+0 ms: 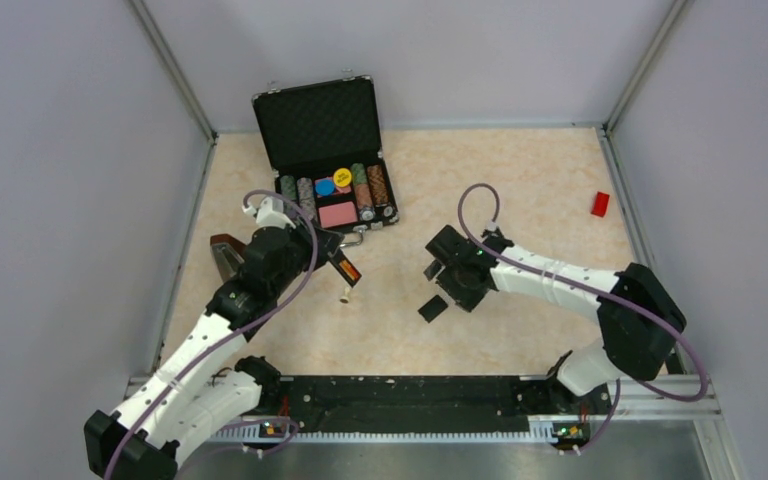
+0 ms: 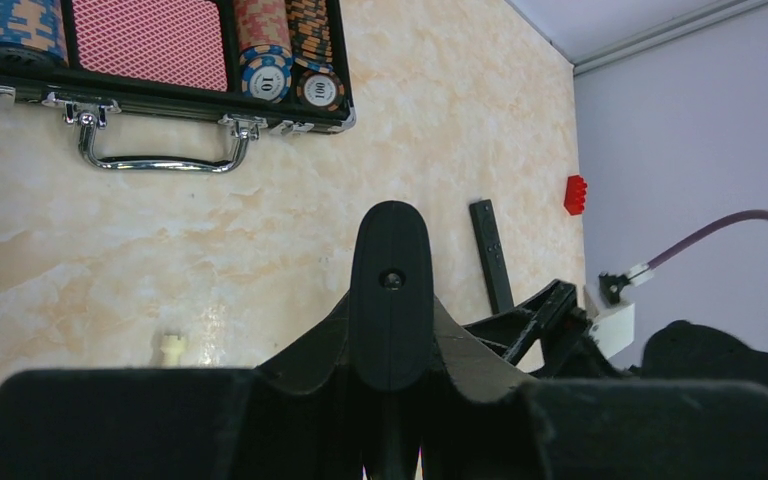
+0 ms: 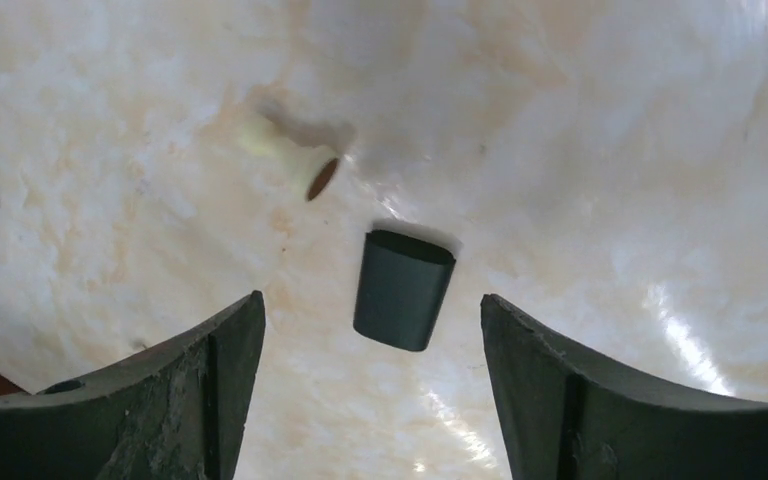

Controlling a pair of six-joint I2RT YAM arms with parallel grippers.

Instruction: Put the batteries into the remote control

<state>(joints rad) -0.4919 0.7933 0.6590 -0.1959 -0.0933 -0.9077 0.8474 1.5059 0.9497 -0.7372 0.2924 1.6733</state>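
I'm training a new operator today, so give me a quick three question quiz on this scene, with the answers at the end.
1. True or false: the right pincer is clamped on the back cover.
2. What is the left pincer shut on? A) the remote control B) a poker chip C) a red block
3. Fill in: the small pale thing lying on the table just beyond the back cover is a cream ___.

Key
1. False: it stands open over the cover, which lies on the table.
2. A
3. chess piece
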